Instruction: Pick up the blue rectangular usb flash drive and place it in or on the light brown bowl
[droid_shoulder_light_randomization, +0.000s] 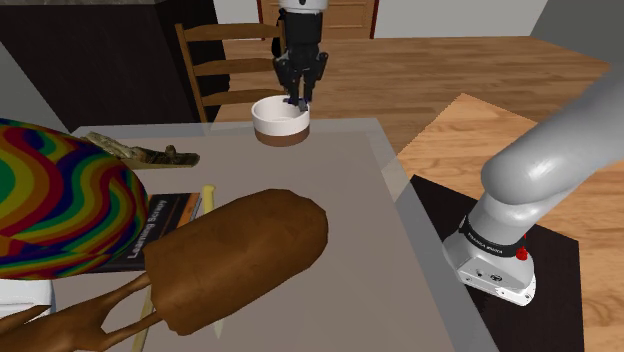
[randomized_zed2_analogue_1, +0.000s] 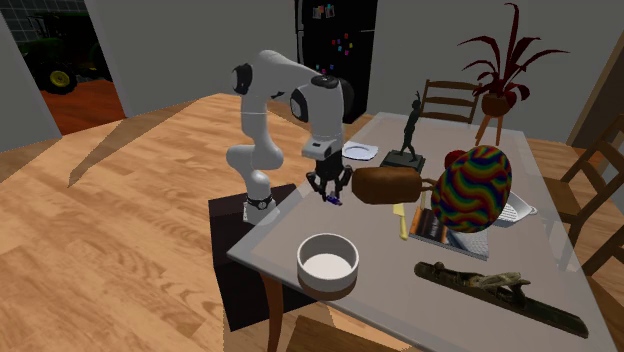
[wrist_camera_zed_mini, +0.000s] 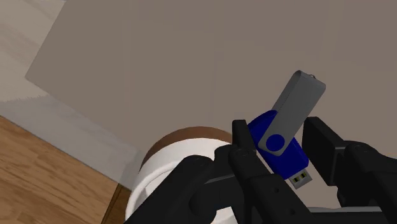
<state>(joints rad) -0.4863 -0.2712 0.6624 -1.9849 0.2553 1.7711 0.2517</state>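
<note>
Grey table (droid_shoulder_light_randomization: 340, 180): bare top runs open from the bowl to the brown loaf-shaped object (droid_shoulder_light_randomization: 245, 255). The white Franka arm (randomized_zed2_analogue_1: 270, 110) rises from its stand beside the table's long edge, on the bowl's side.

Rainbow-striped egg shape (randomized_zed2_analogue_1: 478, 188) and hand plane (randomized_zed2_analogue_1: 490, 285): both well apart from the bowl. A wooden chair (droid_shoulder_light_randomization: 215, 60) stands just past the table edge behind the bowl.

Bowl (droid_shoulder_light_randomization: 281, 120): white inside, brown base, set near a table corner and close to two edges, with bare top around it.

Gripper (droid_shoulder_light_randomization: 299, 99): hangs above the bowl, off the surface, fingers pinching the blue USB flash drive (wrist_camera_zed_mini: 277, 143) by its body. The grey swivel cap (wrist_camera_zed_mini: 299, 102) juts beyond the fingertips.

The wrist view gives the pinch itself, with the bowl's rim below the fingers. The second exterior view gives the air gap between drive and bowl, plus a dark statuette (randomized_zed2_analogue_1: 408, 130) and white plate (randomized_zed2_analogue_1: 360, 152) far from the bowl. In the shoulder view the tips overlap the bowl's rim.
</note>
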